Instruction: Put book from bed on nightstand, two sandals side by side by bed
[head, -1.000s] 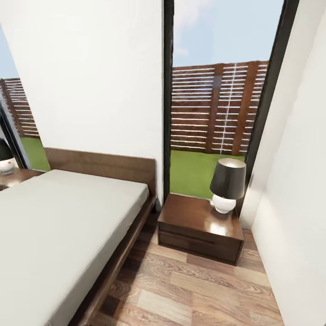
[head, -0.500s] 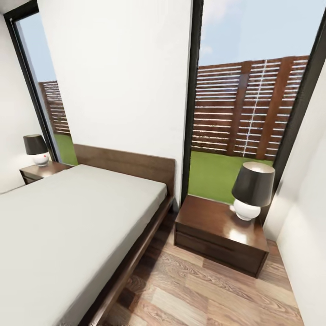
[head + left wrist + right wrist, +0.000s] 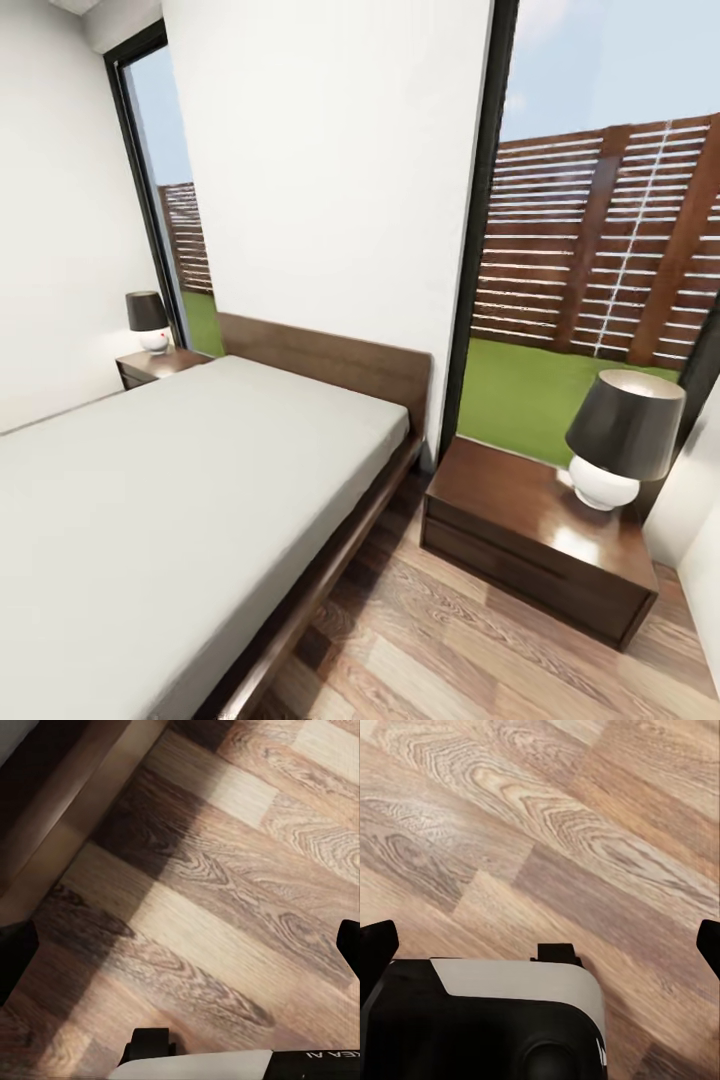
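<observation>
The bed [image 3: 180,480], with a plain grey mattress and a dark wooden headboard, takes up the left of the head view. One nightstand [image 3: 520,525] stands to its right by the window, and a second nightstand [image 3: 150,368] sits at the far side. The book and the two sandals are out of view. In the left wrist view my left gripper [image 3: 180,949] is open above the plank floor, beside the bed's dark frame [image 3: 52,802]. My right gripper [image 3: 540,945] is also open over bare planks, holding nothing.
A black-shaded lamp [image 3: 622,440] stands on the near nightstand and a smaller-looking one [image 3: 148,320] on the far nightstand. A strip of wood floor [image 3: 450,650] runs between the bed and the near nightstand. The white wall [image 3: 700,520] closes in at the right.
The whole head picture has slid to the right, so the camera has turned left. The far nightstand and its lamp now show in full. Nothing in the room has moved.
</observation>
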Available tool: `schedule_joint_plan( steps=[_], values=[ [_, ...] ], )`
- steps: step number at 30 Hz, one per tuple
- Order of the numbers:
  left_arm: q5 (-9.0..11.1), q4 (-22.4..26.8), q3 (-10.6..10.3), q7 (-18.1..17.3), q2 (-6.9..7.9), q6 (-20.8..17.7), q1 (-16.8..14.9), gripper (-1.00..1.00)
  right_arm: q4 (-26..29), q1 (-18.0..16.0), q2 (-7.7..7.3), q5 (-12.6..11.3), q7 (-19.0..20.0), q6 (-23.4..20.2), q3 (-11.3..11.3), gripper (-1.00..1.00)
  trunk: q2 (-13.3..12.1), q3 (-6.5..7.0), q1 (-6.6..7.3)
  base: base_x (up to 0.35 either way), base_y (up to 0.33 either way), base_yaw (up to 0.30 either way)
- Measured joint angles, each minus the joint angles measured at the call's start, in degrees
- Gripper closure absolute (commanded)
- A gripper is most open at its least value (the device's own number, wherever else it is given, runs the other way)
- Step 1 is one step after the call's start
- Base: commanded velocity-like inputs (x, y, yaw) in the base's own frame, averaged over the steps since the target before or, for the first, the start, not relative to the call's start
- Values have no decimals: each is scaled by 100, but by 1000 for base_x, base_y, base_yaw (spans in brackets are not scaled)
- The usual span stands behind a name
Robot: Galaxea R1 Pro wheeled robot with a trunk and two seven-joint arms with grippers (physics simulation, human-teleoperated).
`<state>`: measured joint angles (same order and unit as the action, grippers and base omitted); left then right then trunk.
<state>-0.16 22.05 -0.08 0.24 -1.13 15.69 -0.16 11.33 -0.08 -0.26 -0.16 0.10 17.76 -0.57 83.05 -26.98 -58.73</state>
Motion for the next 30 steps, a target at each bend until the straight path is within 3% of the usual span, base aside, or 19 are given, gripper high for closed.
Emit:
schedule_joint_plan(
  steps=[30],
  values=[
    [-1, 0, 0, 0, 0, 0, 0, -100, 0, 0, 0, 0, 2, 0, 0, -100, 0, 0, 0, 0, 0, 294]
  ],
)
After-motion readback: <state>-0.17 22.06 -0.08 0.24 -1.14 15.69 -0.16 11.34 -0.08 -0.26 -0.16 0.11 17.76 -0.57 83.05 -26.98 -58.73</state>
